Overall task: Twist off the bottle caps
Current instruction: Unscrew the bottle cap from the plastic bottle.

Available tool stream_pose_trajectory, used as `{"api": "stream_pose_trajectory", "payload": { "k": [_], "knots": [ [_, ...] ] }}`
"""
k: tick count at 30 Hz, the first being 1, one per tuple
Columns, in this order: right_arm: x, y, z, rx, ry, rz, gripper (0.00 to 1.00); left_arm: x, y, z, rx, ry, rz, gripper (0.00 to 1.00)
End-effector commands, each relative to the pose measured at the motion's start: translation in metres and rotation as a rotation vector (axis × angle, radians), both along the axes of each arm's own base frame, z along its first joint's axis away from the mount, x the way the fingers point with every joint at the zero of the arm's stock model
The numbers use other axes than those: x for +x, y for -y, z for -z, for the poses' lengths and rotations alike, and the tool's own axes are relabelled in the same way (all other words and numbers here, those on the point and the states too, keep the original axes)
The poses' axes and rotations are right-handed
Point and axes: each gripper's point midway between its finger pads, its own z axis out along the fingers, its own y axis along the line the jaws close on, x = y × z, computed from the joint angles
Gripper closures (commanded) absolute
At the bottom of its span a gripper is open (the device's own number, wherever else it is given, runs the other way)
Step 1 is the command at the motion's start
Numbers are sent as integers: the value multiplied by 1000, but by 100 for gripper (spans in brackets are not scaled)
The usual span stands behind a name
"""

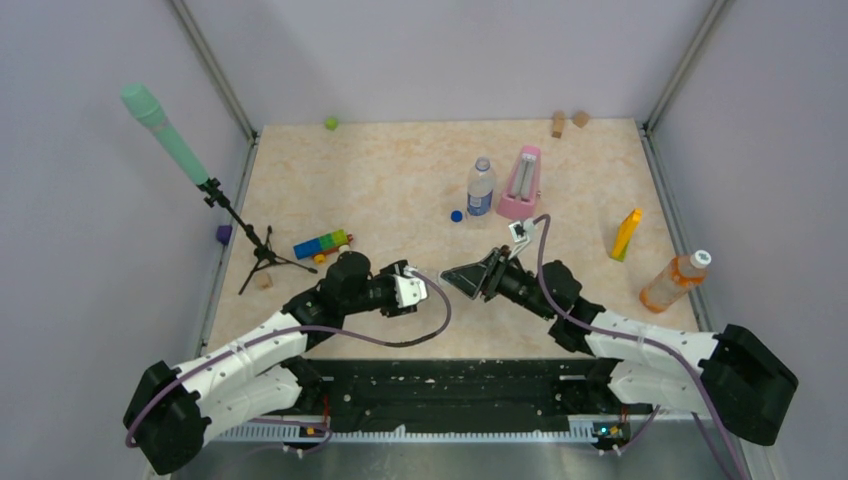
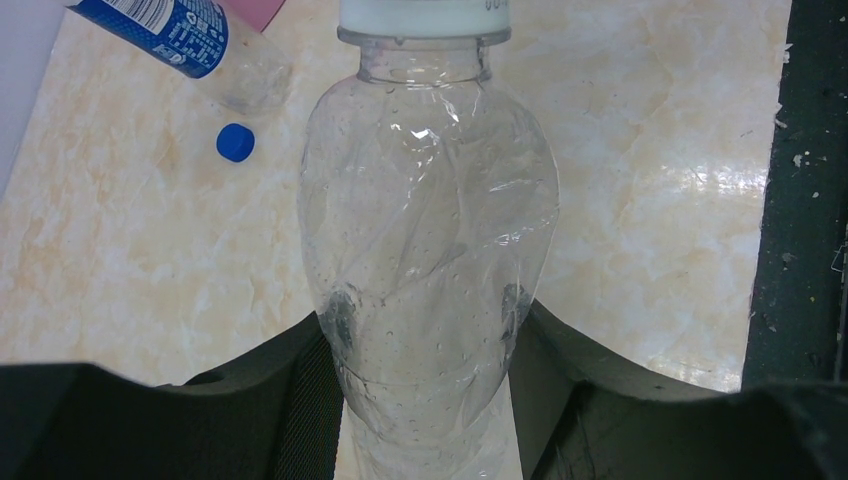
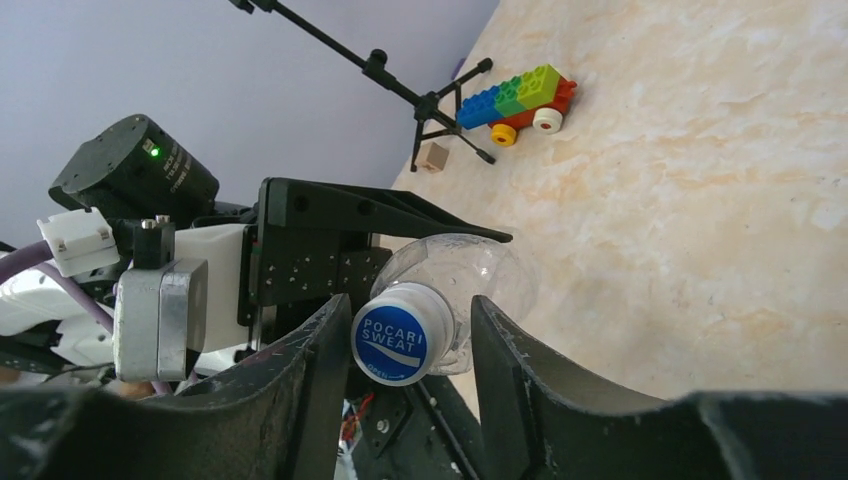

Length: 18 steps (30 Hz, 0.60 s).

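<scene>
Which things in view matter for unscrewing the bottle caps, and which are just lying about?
Job: clear bottle, Pocari Sweat cap, blue-label bottle, blue cap, orange bottle.
Lying about: pink metronome, toy car, green microphone, yellow object.

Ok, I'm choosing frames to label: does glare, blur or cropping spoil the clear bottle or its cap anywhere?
Left wrist: clear bottle sharp, with small highlights; cap cropped by the top edge; glare on the table at right. Right wrist: cap lettering sharp and readable. Top external: even light, but the bottle hardly shows.
</scene>
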Motion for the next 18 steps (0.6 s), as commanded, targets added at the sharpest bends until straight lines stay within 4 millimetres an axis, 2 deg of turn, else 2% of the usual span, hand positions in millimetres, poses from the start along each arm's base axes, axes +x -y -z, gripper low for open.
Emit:
{"api": "stream_pose_trajectory", "payload": {
  "k": [1, 4, 6, 9, 13, 16, 18],
  "knots": [
    [-3, -4, -20, -17, 76, -21, 56, 10, 8, -26, -52, 66, -1, 100],
    [-6, -8, -18, -26, 77, -49, 59, 11, 8, -25, -47, 59, -1, 100],
    [-8, -10, -19, -23, 87, -69, 48, 11, 9, -25, -50, 55, 0, 100],
    [-11, -11, -19, -23, 92, -83, 47, 11, 9, -24, -52, 51, -1, 100],
    [-13, -11, -16, -34, 93, -95, 57, 10, 9, -24, -55, 50, -2, 100],
    [-12, -10, -15, -39, 106, -88, 74, 9, 9, -24, -58, 48, 0, 100],
    [-11, -9, -15, -52, 127, -88, 81, 9, 9, -24, -58, 52, 3, 100]
  ]
}}
